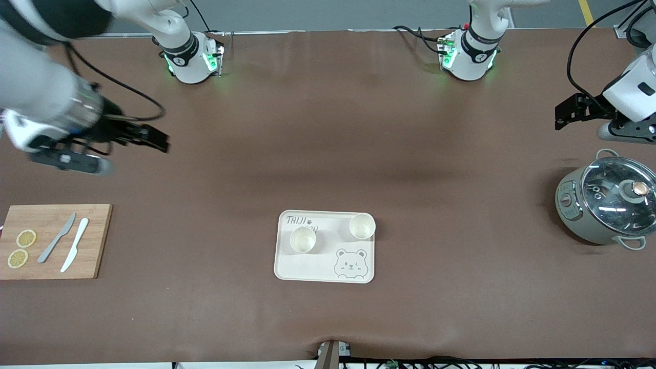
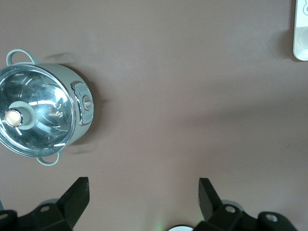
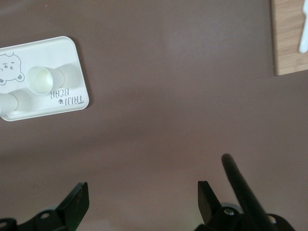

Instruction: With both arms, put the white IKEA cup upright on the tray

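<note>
The brown bench (image 1: 328, 154) carries the cream tray (image 1: 312, 271) at its middle, and two white cups stand upright on it, one (image 1: 303, 240) by the lettering and one (image 1: 362, 226) at the corner toward the left arm's end. The right gripper (image 1: 154, 138) hangs open above bare bench near the cutting board (image 1: 92, 241). The left gripper (image 1: 569, 113) hangs open near the lidded pot (image 1: 574, 215).

The table (image 1: 328, 154) has a brown cover that looks smooth and matt. The tray (image 1: 307, 269) looks like cream plastic, not shiny. Two white cups (image 1: 303, 240) on it look smooth. The cutting board (image 1: 92, 241) is pale wood. The pot (image 1: 589, 215) has a shiny glass lid (image 1: 615, 189). The arms (image 1: 184, 56) are glossy white.
</note>
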